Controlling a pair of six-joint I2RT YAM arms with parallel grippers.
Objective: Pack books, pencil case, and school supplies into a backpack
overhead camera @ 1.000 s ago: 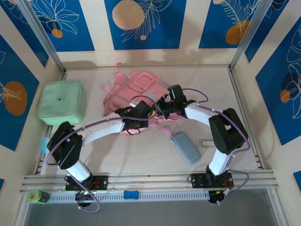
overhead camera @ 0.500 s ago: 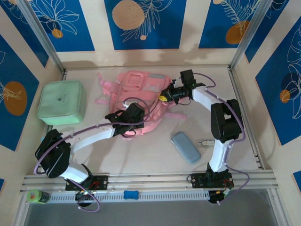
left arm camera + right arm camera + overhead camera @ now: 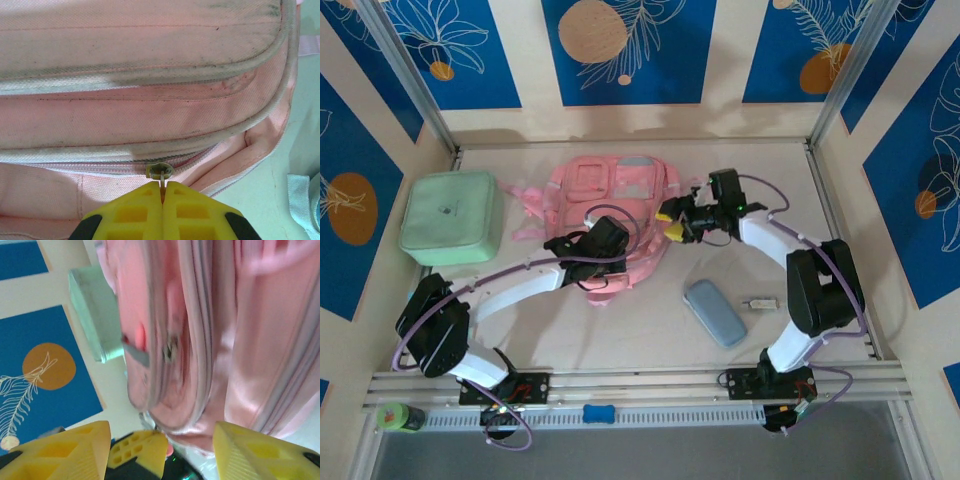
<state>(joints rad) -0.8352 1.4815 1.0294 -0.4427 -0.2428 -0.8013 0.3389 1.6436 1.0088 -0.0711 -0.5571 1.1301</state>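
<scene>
The pink backpack [image 3: 610, 195] lies flat at the middle back of the table. My left gripper [image 3: 597, 262] sits on its near edge. In the left wrist view, that gripper [image 3: 163, 189] is shut on the small metal zipper pull [image 3: 161, 172] of the backpack [image 3: 150, 75]. My right gripper [image 3: 671, 221] hovers open at the bag's right side with nothing between its fingers. In the right wrist view its jaws [image 3: 160, 450] stand wide apart before the blurred backpack [image 3: 210, 340]. The grey-blue pencil case [image 3: 715, 312] lies on the table, near right. The books are out of view.
A mint-green lidded box [image 3: 452, 217] stands at the left and shows again as the box [image 3: 95, 315] in the right wrist view. A small pale object [image 3: 757, 302] lies right of the pencil case. A green bottle [image 3: 400, 417] and a blue piece [image 3: 599, 412] sit on the front rail.
The backpack has swung round and settled flat. My right gripper has opened and let go of it. My left gripper has stayed shut on the zipper pull.
</scene>
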